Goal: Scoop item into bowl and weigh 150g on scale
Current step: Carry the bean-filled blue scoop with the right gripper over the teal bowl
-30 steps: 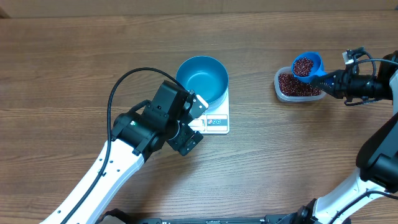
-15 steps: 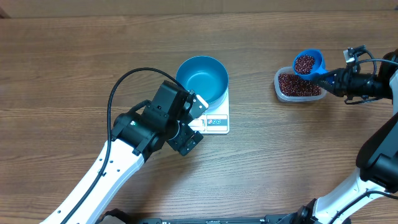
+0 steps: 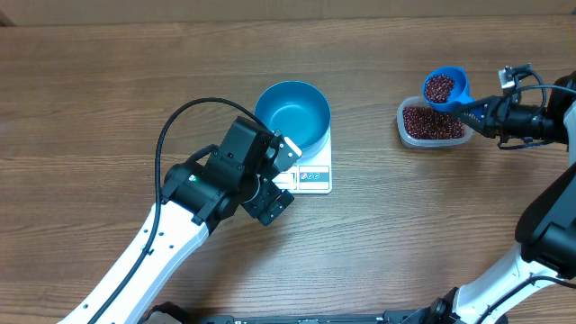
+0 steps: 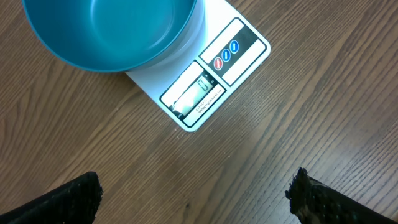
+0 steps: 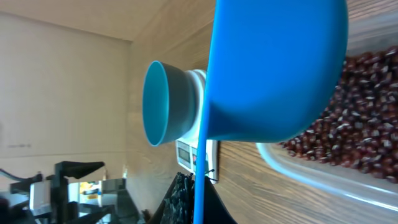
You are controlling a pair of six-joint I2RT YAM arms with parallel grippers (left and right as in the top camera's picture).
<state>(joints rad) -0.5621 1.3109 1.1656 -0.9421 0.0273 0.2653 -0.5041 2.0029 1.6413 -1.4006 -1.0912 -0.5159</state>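
The teal bowl (image 3: pixel 292 115) stands empty on the white scale (image 3: pixel 313 177) at mid-table. Dark red-brown beans (image 3: pixel 430 122) fill a clear tub (image 3: pixel 402 126) at the right. My right gripper (image 3: pixel 483 112) is shut on the handle of a blue scoop (image 3: pixel 461 85), which hangs over the tub's far edge heaped with beans. The right wrist view shows the scoop's underside (image 5: pixel 273 68), the beans (image 5: pixel 336 137) and the far bowl (image 5: pixel 158 102). My left gripper (image 3: pixel 286 178) stands open beside the scale's front-left corner, holding nothing; below it lie the scale (image 4: pixel 211 81) and the bowl (image 4: pixel 106 31).
The left arm's black cable (image 3: pixel 184 112) loops over the wood left of the bowl. The clear tub's rim (image 5: pixel 323 174) sits just under the scoop. Bare wooden tabletop (image 3: pixel 378 234) lies between the scale and the tub.
The loaded scoop has lifted slightly and drifted toward the tub's far edge. The left arm has not moved.
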